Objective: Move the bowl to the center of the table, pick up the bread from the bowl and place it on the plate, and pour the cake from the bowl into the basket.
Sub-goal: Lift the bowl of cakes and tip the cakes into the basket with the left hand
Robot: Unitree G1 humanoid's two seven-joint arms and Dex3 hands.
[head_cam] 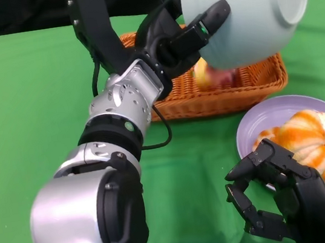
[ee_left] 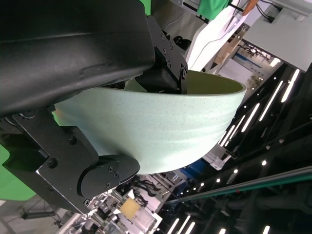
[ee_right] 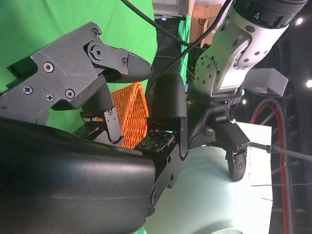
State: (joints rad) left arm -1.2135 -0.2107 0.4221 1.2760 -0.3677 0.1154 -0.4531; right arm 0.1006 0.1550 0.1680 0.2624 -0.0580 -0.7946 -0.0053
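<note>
My left hand grips the rim of the pale green bowl and holds it tipped far over above the wicker basket, its base turned toward me. A pink and yellow cake lies in the basket under the bowl's mouth. The left wrist view shows the bowl pinched between the fingers. An orange-striped bread sits on the purple plate. Low beside the plate's near left edge, my right hand holds nothing, fingers bent and apart.
The green table cloth spreads to the left and front. My left forearm crosses the middle of the table toward the basket. The right wrist view catches the basket, the bowl and the left wrist beyond its own fingers.
</note>
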